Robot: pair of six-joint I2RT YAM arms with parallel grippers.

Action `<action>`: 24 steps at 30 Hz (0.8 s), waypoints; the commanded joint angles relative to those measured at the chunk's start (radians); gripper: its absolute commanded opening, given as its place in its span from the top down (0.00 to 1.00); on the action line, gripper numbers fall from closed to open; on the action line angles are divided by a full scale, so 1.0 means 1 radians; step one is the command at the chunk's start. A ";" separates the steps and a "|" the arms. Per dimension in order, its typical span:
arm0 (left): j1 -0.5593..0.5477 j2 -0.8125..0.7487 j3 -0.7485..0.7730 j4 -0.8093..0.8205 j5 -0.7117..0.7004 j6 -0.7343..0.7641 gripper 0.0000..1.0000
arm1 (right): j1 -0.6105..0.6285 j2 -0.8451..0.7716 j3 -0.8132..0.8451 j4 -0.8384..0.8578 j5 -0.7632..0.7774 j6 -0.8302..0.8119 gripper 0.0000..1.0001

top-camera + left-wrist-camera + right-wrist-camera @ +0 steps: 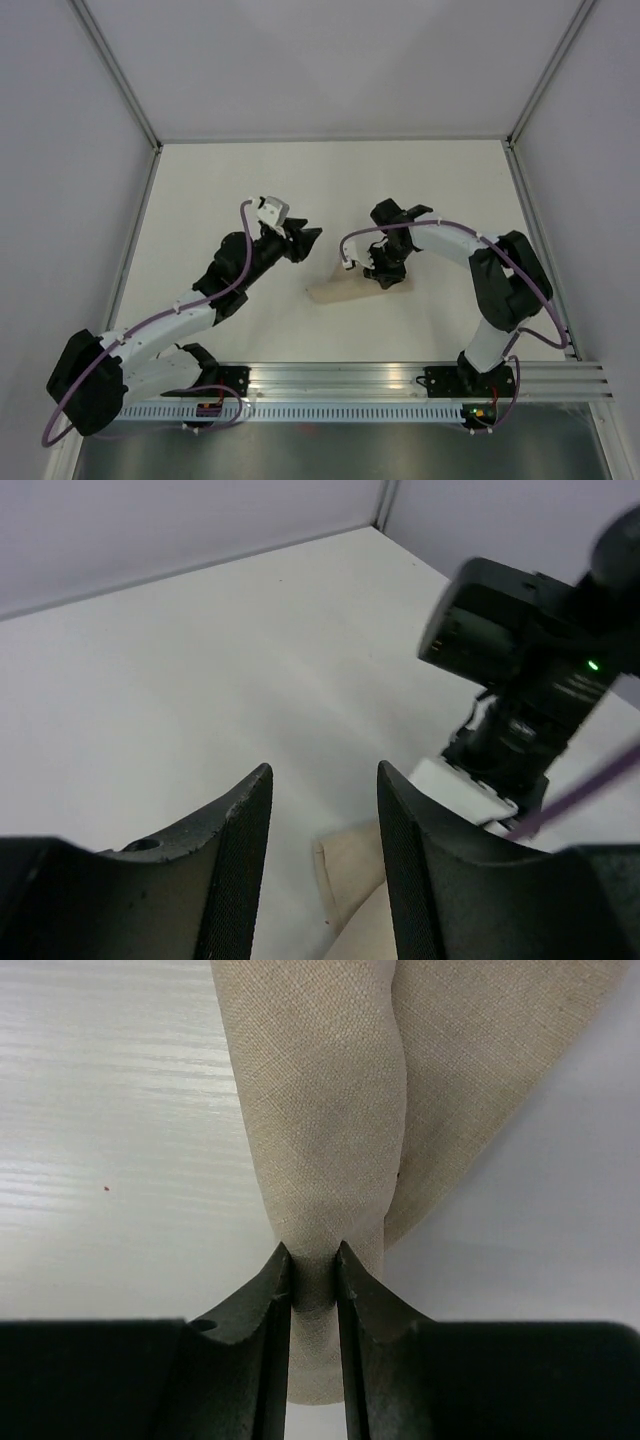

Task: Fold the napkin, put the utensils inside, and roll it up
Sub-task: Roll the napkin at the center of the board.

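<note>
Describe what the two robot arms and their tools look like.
Both the left arm and right arm have white links with bulky black joints, and a purple cable loops along each. The left tool and right tool each have two black, curved, matte fingers.

Beige woven napkin (345, 291), a slim roll flat on the table (230, 190), slightly slanted
</note>
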 commanded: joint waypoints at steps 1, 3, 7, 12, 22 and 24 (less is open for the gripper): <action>-0.143 -0.043 -0.071 0.113 -0.265 0.214 0.48 | -0.045 0.136 0.104 -0.273 -0.124 -0.104 0.81; -0.241 -0.060 -0.129 0.191 -0.411 0.296 0.48 | -0.063 0.217 0.169 -0.319 -0.160 -0.121 0.81; -0.370 -0.057 -0.204 0.331 -0.500 0.408 0.42 | -0.083 0.338 0.258 -0.384 -0.178 -0.138 0.81; -0.480 0.145 -0.138 0.284 -0.514 0.558 0.42 | -0.089 0.455 0.342 -0.426 -0.174 -0.144 0.81; -0.534 0.494 0.046 0.189 -0.349 0.646 0.30 | -0.123 0.589 0.470 -0.506 -0.184 -0.144 0.75; -0.534 0.521 0.078 0.128 -0.275 0.629 0.30 | -0.128 0.592 0.477 -0.496 -0.183 -0.131 0.73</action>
